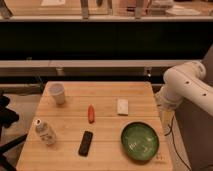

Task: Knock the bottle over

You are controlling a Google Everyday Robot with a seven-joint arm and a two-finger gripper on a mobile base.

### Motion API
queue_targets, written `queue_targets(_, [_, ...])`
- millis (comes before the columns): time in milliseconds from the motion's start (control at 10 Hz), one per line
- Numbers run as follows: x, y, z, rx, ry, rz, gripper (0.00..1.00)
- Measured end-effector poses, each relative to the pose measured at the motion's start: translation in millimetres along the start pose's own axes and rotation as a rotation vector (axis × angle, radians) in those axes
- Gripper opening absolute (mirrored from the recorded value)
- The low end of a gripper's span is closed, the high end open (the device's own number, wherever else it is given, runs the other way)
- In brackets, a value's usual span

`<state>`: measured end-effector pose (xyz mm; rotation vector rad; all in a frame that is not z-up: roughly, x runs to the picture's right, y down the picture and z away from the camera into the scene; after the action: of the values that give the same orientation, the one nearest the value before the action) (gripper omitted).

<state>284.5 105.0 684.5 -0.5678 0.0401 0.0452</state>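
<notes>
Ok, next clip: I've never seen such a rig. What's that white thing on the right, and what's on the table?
The white jointed shape on the right is a robot's arm; its pincer is out of view, so nothing is seen held. One camera looks down on the light wooden table. On it are a small clear plastic bottle with a pale cap, lying on its side at the near left, and a pale open-topped cup at the far left. Mid-table lie a small orange-red stick, a white rectangular block and a black oblong gadget; a round green bowl sits near right.
</notes>
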Motion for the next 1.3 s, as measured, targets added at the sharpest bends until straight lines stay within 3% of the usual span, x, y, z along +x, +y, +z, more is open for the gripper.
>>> queue_targets(300, [-5.9,1.5,-0.9,0.007,0.007,-0.021,0.80])
queue_targets(600, [-52.7,3.2,-3.3,0.027,0.018,-0.089,0.80])
queue_targets(1000, [-78.7,3.2,-5.1,0.044,0.034,-0.154,0.80])
queue_targets(1300, [-116.2,2.4,-4.7,0.059,0.041,-0.212,0.80])
